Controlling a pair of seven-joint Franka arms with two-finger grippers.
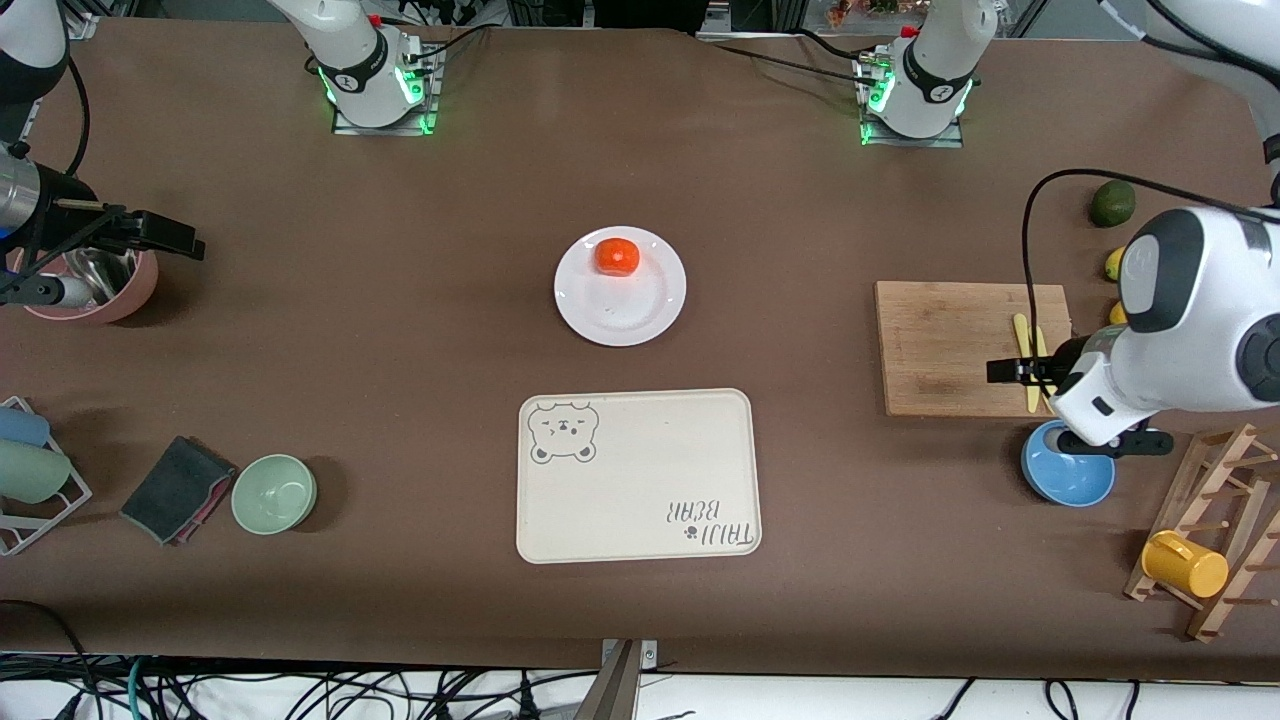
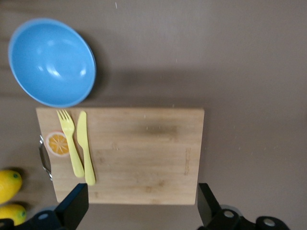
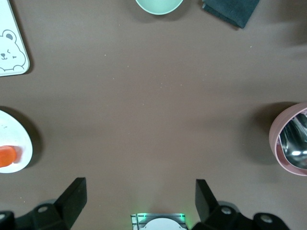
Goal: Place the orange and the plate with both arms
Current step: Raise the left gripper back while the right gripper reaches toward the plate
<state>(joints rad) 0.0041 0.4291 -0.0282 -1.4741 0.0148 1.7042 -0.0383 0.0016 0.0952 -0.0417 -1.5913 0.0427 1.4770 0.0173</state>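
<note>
- The left gripper [image 1: 1015,370] hangs in the air over the wooden cutting board [image 1: 950,345], near the table edge at the left arm's end. Its fingers [image 2: 72,208] stand wide apart with nothing between them.
- In the left wrist view the board fills the middle, with a yellow fork [image 2: 70,143] and a yellow knife [image 2: 86,148] lying side by side on it, next to a printed orange-slice mark.
- The blue bowl [image 1: 1067,478] sits just off the board's corner, nearer to the front camera, partly under the left arm.
- Two yellow lemons [image 2: 7,194] lie off the board's edge toward the left arm's end; a dark green fruit [image 1: 1112,203] lies farther from the camera than they do.
- The right gripper [image 1: 165,235] hangs near the table edge at the right arm's end, beside and above the pink bowl [image 1: 100,285]. Its fingers [image 3: 72,201] are spread wide and hold nothing.
- The plate [image 1: 620,286] rests on the table's middle, well apart from both grippers.
- The orange [image 1: 617,256] sits on the plate, close to the rim that faces the robots' bases.
- The cream bear-print tray [image 1: 637,475] lies near the plate, closer to the camera-side edge of the table, not touching it.
- A pale green bowl [image 1: 274,493] and a dark folded cloth [image 1: 175,490] lie side by side toward the camera-side corner at the right arm's end.
- A wooden rack with a yellow cup [image 1: 1185,563] stands at the camera-side corner at the left arm's end.
</note>
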